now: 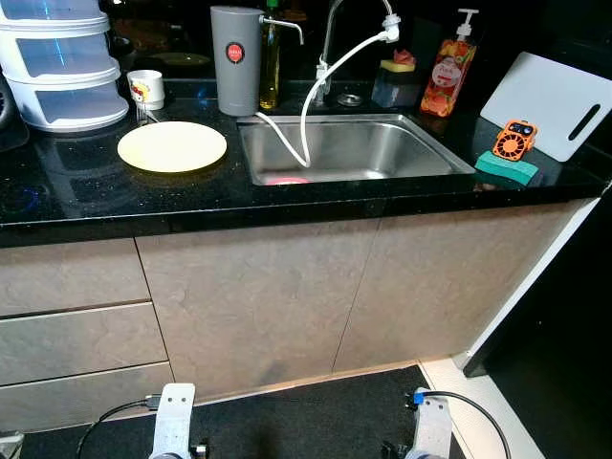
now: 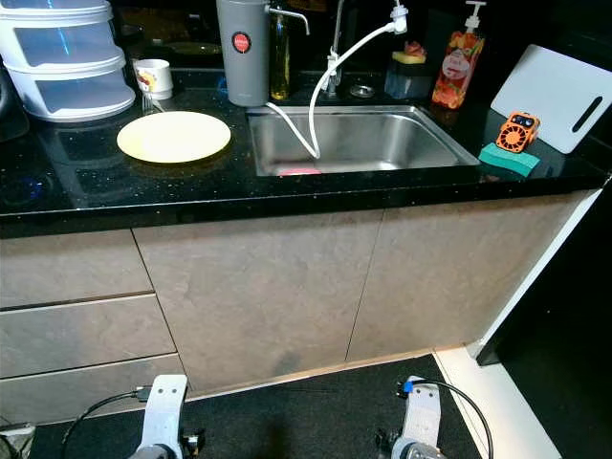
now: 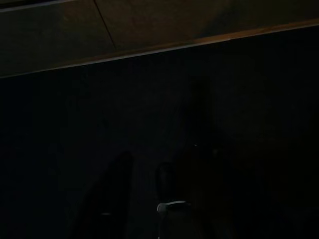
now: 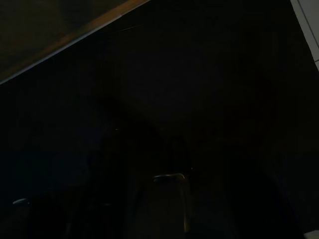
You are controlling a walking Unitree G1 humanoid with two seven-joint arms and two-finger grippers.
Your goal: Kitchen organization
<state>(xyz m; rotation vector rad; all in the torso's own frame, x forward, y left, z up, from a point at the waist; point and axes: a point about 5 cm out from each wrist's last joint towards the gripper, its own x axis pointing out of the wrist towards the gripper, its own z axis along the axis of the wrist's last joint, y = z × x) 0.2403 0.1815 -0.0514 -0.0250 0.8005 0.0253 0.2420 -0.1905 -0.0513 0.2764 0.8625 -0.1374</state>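
Both arms are hung idle at the bottom edge of the head view, left arm (image 1: 173,421) at 7 o'clock, right arm (image 1: 431,426) at 5 o'clock. Wrist views are very dark; whether either pincer is wide or narrow cannot be told.

No grasp is begun yet; the step in hand is judged to be approach to the table (image 1: 115,196). The likeliest task item is the plate (image 1: 172,146), lying flat at 10 o'clock, just beside the sink (image 1: 349,148) rim. To do it well: the body should be squared to the table and brought close first, an arm raised clear of the table edge. The plate is flat and thin, so a grip at the rim is advised, perhaps after sliding it to the edge. The hose (image 1: 316,96) draped into the sink should be avoided.

Counts:
- 1 plate
- 1 mug (image 1: 146,88), at 11 o'clock behind the plate
- 1 stack of clear tubs (image 1: 62,62), three tiers counted
- 1 grey water filter
- 1 oil bottle (image 1: 272,62)
- 1 tap (image 1: 330,43)
- 1 soap bottle (image 1: 449,69) at 1 o'clock
- 1 board (image 1: 555,100), leaned at 2 o'clock
- 1 orange fan (image 1: 514,140) resting on 1 green sponge (image 1: 507,169)
- 1 pinkish item (image 1: 287,180) in the sink, unclear
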